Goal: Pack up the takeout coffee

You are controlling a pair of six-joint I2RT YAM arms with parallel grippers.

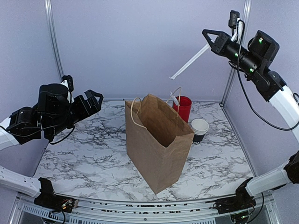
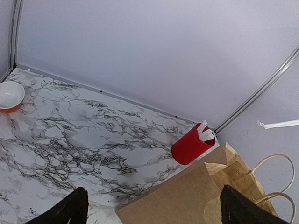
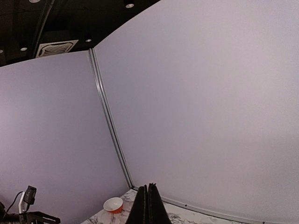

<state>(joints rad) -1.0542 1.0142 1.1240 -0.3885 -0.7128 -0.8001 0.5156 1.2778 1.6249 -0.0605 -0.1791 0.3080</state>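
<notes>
The takeout coffee shows in the top view. A brown paper bag (image 1: 159, 140) stands open and upright mid-table; its top edge fills the lower right of the left wrist view (image 2: 187, 200). My left gripper (image 1: 92, 101) hovers left of the bag and above the table, jaws wide open and empty (image 2: 156, 210). My right gripper (image 1: 209, 39) is raised high at the back right. Its jaws are pressed together (image 3: 148, 186), and a long white stick (image 1: 189, 61) juts from it down and to the left, seen also as a white stick (image 2: 280, 124) past the bag.
A red cup (image 1: 182, 107) with white utensils stands behind the bag (image 2: 189, 145). A black cup with a white lid (image 1: 199, 130) sits right of the bag. An orange bowl (image 2: 10, 95), white inside, rests near the back left corner (image 3: 113, 204). Walls close in three sides.
</notes>
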